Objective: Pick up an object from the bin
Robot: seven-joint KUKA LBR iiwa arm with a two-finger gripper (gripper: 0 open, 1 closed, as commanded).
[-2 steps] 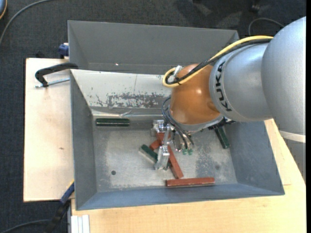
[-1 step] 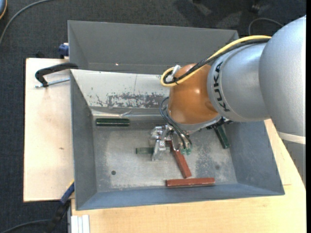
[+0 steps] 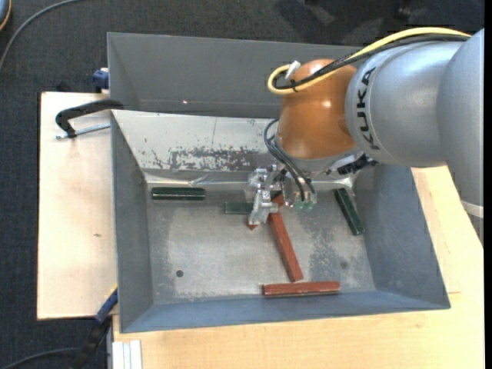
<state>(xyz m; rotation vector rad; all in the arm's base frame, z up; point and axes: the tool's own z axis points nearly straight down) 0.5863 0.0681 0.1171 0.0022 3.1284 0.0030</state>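
Arm [image 3: 419, 102]: big grey link, reaching into the bin [image 3: 231, 75] from the right, high above the slanted red stick [image 3: 286, 250].
Orange cover [image 3: 311, 114]: rounded, on the wrist, above and behind the slanted red stick's upper end; yellow cable [image 3: 400, 37] looped over its top.
Gripper [image 3: 260, 215]: pointing down, right at the upper-left end of the slanted red stick. Touching it or just above it, cannot tell which.
Jaws: cannot tell whether open or closed, nor whether anything is held; too cluttered there to make out.
Slanted red stick: long, thin, reddish-brown, lying on the bin floor near the middle, running from the gripper toward the front right.
Flat red stick [image 3: 300, 288]: same colour and kind, lying crosswise along the front wall, just past the slanted red stick's lower end, touching it or nearly so.
Short green piece [image 3: 237, 207]: dark, just left of the slanted red stick's upper end.
Left green stick [image 3: 178, 194]: dark green, well to the left of the slanted red stick, at the foot of the rear wall.
Right green stick [image 3: 348, 211]: dark green, to the right of the slanted red stick and roughly parallel to it.
Dark speck [image 3: 179, 274]: small, on the floor well left of the slanted red stick's lower end.
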